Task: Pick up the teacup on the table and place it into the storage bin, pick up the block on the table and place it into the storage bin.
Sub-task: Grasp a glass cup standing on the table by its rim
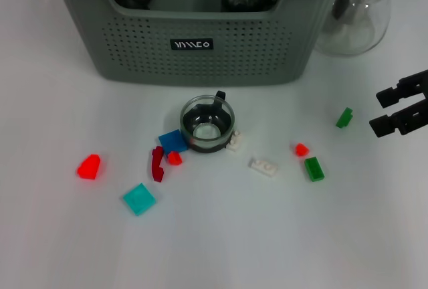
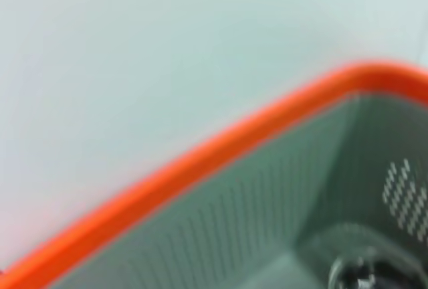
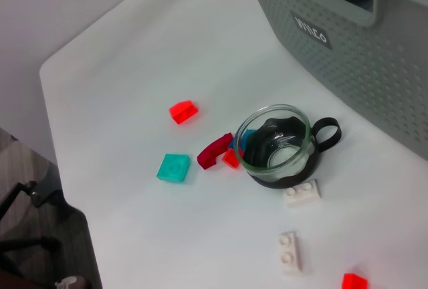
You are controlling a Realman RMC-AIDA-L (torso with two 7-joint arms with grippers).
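On the table (image 1: 60,235) the teacup (image 1: 208,126) and blocks (image 1: 139,199) lie outside the bin (image 1: 200,48); right gripper (image 1: 401,105) hovers, jaws apart; left unseen.

Teacup (image 1: 208,125) mid-table, near side of storage bin (image 1: 194,41); blocks (image 1: 263,166) scattered left and right of it.

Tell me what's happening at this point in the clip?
Nothing is being held yet. The teacup, a glass cup with a black handle, stands upright on the white table just in front of the storage bin, with small blocks scattered around it. The right gripper hovers open at the table's right side, clear of the cup and near a green block. The left gripper is out of sight; its wrist camera looks down at an orange-rimmed bin. Dark pots already sit inside the storage bin.
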